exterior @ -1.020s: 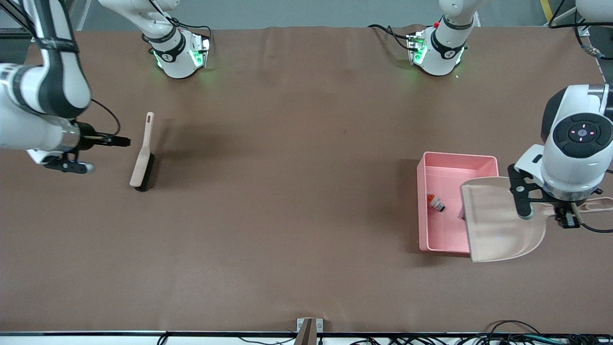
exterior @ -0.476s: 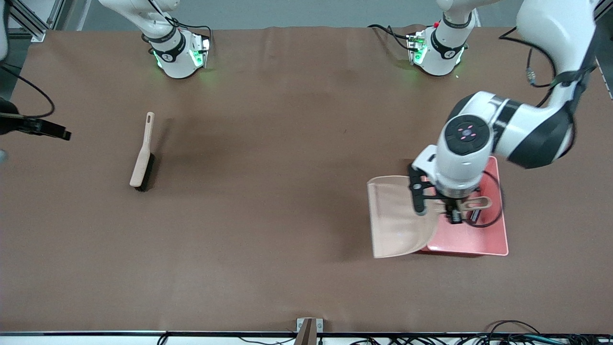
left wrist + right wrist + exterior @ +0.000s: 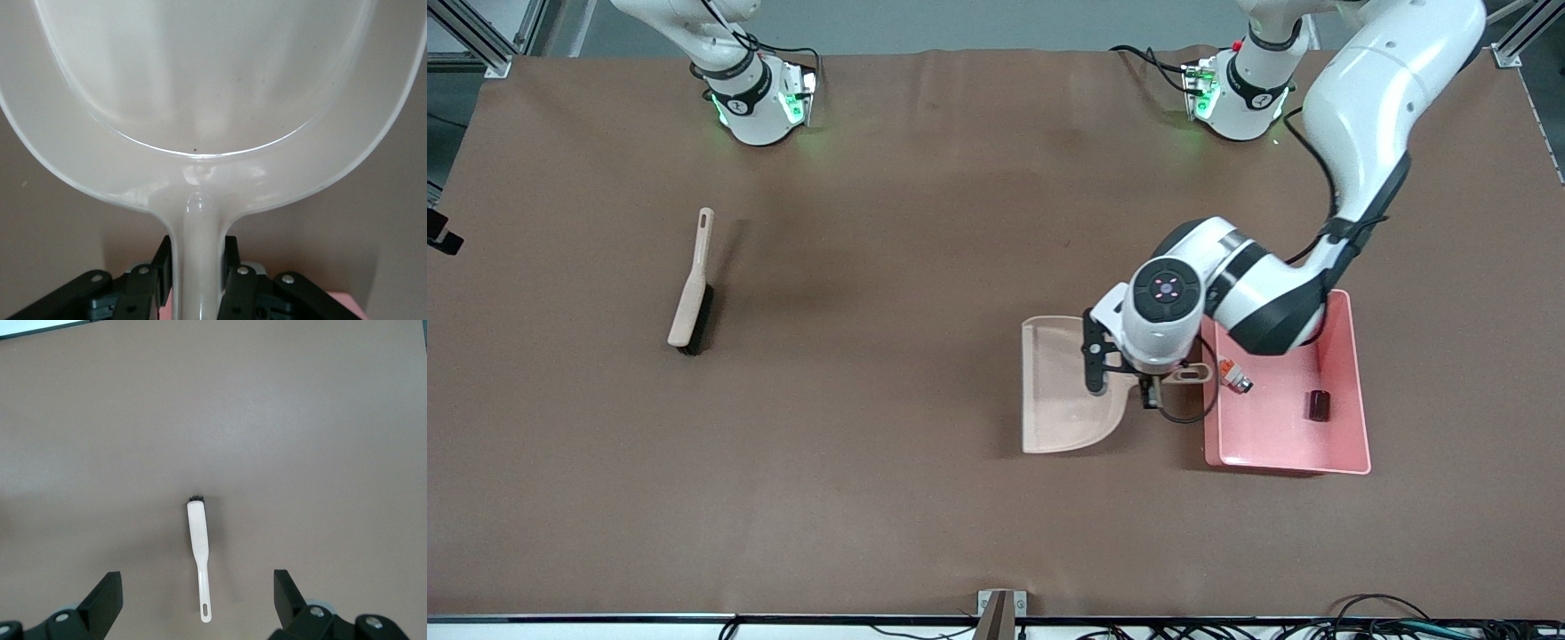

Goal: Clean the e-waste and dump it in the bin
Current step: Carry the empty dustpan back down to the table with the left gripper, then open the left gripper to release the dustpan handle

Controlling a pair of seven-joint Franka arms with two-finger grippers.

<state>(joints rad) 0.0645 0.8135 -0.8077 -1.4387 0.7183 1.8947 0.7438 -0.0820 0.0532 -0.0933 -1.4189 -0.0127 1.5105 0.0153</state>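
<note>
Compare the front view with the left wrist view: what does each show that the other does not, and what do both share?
Only the front view shows the two e-waste pieces, the white component and the dark cylinder, lying in the pink bin, and the brush toward the right arm's end. Only the left wrist view shows the left gripper shut on the dustpan handle, and the pan's empty inside. Both show the dustpan held beside the bin.

White-green-orange piece (image 3: 1235,375) and dark cylinder (image 3: 1317,404) lie apart in pink bin (image 3: 1357,391).
</note>
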